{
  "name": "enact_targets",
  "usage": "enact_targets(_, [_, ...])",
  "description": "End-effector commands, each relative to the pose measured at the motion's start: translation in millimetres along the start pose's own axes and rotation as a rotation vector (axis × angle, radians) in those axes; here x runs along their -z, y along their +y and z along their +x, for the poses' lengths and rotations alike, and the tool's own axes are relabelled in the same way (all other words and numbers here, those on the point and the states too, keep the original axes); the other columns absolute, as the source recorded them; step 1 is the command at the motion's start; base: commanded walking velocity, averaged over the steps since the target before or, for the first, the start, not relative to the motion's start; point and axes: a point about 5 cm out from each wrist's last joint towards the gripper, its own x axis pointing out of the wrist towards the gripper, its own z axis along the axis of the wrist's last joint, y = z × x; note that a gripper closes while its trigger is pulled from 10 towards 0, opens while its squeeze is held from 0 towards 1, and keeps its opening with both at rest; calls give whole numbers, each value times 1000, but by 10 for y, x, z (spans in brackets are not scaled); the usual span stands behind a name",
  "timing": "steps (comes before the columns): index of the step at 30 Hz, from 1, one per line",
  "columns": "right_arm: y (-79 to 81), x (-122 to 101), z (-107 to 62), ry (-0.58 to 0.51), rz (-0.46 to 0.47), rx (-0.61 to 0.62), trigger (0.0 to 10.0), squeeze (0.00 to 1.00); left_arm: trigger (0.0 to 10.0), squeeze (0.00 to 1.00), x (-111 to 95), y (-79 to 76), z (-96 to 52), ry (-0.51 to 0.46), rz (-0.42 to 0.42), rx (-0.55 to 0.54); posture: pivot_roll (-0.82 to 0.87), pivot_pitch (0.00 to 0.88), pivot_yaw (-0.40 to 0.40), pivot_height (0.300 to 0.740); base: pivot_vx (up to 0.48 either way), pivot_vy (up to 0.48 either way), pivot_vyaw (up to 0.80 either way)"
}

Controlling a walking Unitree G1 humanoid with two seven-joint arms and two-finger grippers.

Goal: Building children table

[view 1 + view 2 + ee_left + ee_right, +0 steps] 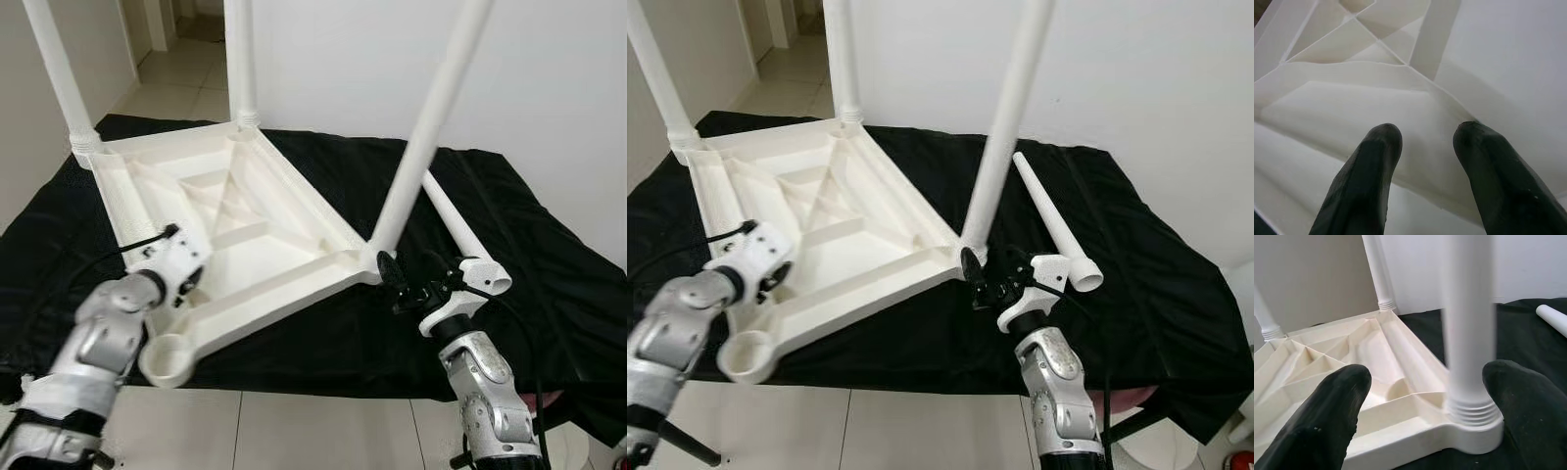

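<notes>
Lying upside down on a black cloth (549,264) is the white plastic children's tabletop (235,230), ribbed underside up, with three white legs already standing in its corner sockets: far-left leg (61,73), far-middle leg (240,59), and near-right leg (431,122), which looks tilted. Near-left corner socket (168,359) is an open ring with no leg in it and sticks out past the cloth edge. Left gripper (1425,161) is down over the near-left part of the tabletop, just behind that socket; the wrist view has both black fingers (1364,181) spread apart over a rib of the underside, grasping nothing, contact with the plastic unclear. Right gripper (1422,411) sits at the near-right corner, fingers (1317,418) parted wide with the base of the near-right leg between them, closer to the one finger; neither finger is visibly pressed against the leg, so released. Fourth loose leg (1050,220) lies flat on the cloth to the right of the tabletop, its open end pointing toward the robot, just beside the right wrist. White wall (568,78) behind, tiled floor (294,431) below.
</notes>
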Motion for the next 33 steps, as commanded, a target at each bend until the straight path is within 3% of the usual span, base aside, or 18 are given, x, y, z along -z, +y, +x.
enact_targets(1, [-2,8,16,-3,-10,8,10000,0,10000,0,-71,-204,124,1,-21,93,-14,0,-70,740,0,0,0])
enact_targets(9, [12,4,37,-16,-12,15,10000,0,10000,0,-335,-290,221,-67,-50,105,-14,0,-54,740,0,0,0])
enact_targets(16, [21,11,40,-18,-7,18,10000,0,10000,0,-299,-162,184,-75,-22,91,-13,0,-53,740,0,0,0])
enact_targets(17, [17,17,38,-17,-8,19,10000,0,10000,0,-287,-56,155,-88,-32,72,-1,0,-56,740,0,0,0])
enact_targets(18, [17,17,38,-17,-8,19,10000,0,10000,0,-287,-56,155,-88,-32,72,-1,0,-56,740,0,0,0])
enact_targets(21, [-1,28,40,-15,-13,22,10000,0,10000,0,-276,367,-7,-174,-69,19,11,0,-60,740,0,0,0])
enact_targets(25, [1,32,49,-16,-13,19,10000,0,10000,0,-283,530,-119,-242,-98,54,19,0,-61,740,0,0,0])
enact_targets(31, [15,38,55,-17,-12,15,10000,0,10000,0,-272,582,-173,-278,-148,100,23,0,-62,740,0,0,0])
enact_targets(33, [42,63,34,0,-22,-8,10000,0,10000,0,-243,504,-187,-287,-146,178,26,0,-64,740,0,0,0])
